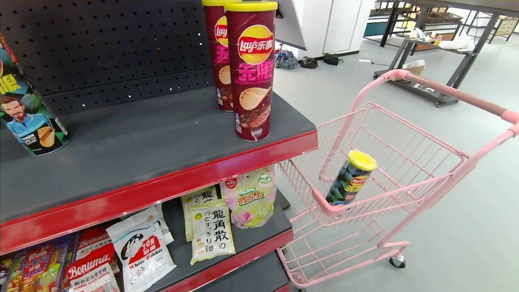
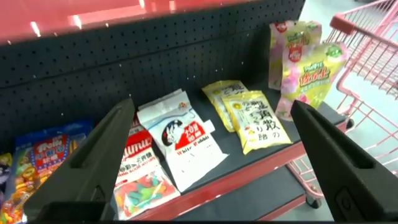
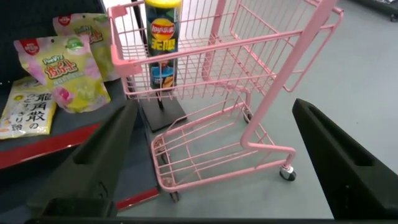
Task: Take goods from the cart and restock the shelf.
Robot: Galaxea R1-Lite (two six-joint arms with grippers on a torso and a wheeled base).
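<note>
the cart (image 1: 446, 91) stands right of the shelf (image 1: 142, 138), a leaning can (image 1: 352, 177) in it. on the shelf's right end the rear can (image 1: 215, 61) stands behind the front can (image 1: 252, 77), bags (image 1: 211, 231) below.

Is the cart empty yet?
No, one yellow-lidded chip can leans tilted in the upper basket of the pink cart.

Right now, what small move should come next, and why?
Probably move the right hand toward the dark chip can in the pink cart: that hand is open and empty, the can is the cart's only visible item, and the top shelf has bare space.
</note>
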